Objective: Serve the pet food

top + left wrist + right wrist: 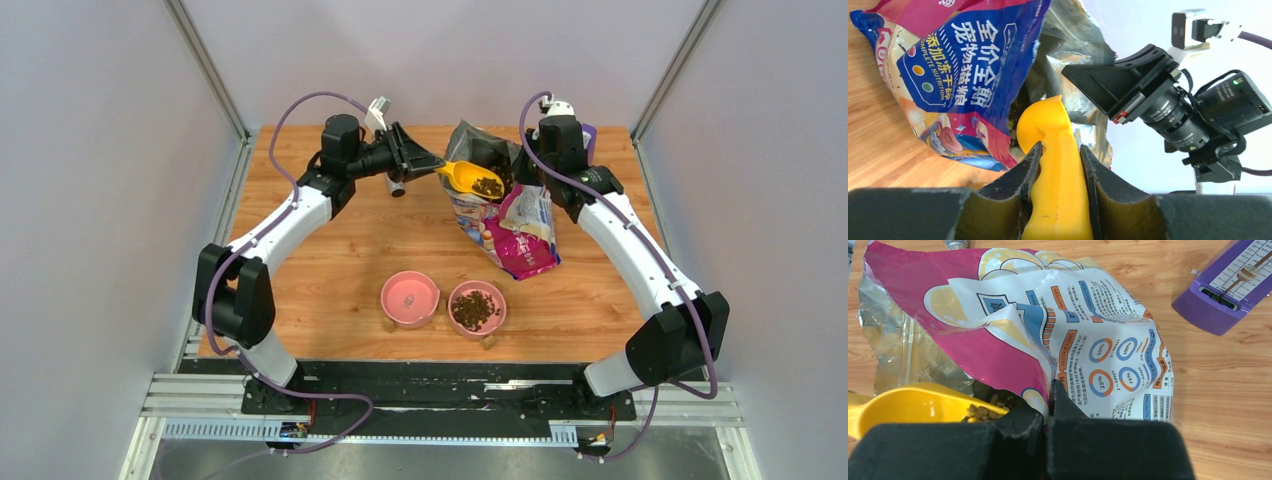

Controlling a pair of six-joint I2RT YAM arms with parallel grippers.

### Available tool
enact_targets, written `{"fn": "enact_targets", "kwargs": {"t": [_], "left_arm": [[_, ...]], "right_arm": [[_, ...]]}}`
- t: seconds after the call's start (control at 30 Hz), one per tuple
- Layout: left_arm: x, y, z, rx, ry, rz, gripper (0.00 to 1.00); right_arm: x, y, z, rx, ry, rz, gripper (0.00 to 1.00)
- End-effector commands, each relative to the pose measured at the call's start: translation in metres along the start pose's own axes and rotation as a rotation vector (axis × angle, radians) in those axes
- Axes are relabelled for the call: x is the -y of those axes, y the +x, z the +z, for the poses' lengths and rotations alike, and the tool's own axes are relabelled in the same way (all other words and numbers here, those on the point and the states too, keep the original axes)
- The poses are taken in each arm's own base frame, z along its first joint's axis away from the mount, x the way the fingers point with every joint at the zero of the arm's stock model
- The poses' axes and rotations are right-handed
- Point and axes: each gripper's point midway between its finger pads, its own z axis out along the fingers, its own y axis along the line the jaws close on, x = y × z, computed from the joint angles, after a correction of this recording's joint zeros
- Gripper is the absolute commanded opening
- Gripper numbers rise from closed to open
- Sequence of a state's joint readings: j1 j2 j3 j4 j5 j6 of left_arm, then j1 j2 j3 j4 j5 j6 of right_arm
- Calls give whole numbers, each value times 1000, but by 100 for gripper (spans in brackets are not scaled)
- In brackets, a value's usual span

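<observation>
My left gripper (436, 165) (1060, 146) is shut on the handle of a yellow scoop (470, 177) (1058, 175). The scoop's cup holds brown pet food (488, 186) (979, 412) and hangs at the open mouth of the purple-pink bag (512, 222) (963, 70) (1073, 325). My right gripper (523, 166) (1052, 390) is shut on the bag's torn top edge and holds the mouth open. More pet food (474, 309) fills the right pink bowl (499, 300). The left pink bowl (409, 297) looks bare inside.
Both bowls stand near the table's front edge, between the arms. A small silver cylinder (396, 188) lies under my left wrist. A purple box-like object (1228, 290) (588, 134) sits at the back right, behind the bag.
</observation>
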State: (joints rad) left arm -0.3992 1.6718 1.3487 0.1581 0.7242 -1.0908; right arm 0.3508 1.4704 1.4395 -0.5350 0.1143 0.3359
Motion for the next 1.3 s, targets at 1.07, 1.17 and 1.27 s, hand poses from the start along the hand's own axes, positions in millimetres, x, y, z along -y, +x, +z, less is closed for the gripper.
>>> {"fn": "enact_targets", "kwargs": {"t": [1.07, 1.17, 1.27], "left_arm": [[60, -11, -98, 128, 232, -90, 0], [59, 0, -103, 103, 223, -74, 0], [60, 15, -110, 66, 233, -59, 0]], "right_arm": [[4, -21, -16, 51, 13, -1, 0], [4, -21, -14, 46, 12, -6, 0], [4, -21, -13, 41, 12, -14, 0]]}}
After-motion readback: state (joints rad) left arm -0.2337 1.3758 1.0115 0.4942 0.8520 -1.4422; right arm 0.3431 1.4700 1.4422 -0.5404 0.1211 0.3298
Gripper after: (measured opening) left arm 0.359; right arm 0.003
